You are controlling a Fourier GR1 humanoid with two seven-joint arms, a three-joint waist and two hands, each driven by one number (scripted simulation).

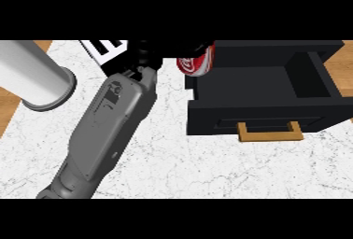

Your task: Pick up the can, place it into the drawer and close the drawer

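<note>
**My hand holds the red can by the drawer**

My left hand (162, 49) is black, and its fingers curl round the shiny red can (196, 61). The round can sits tilted at the back left corner of the open drawer (265, 88). The drawer is a dark box with a flat tan handle (270, 132). Under my grey arm lies white marble counter (207, 168). A smooth white cylinder (31, 72) stands far left.
</note>
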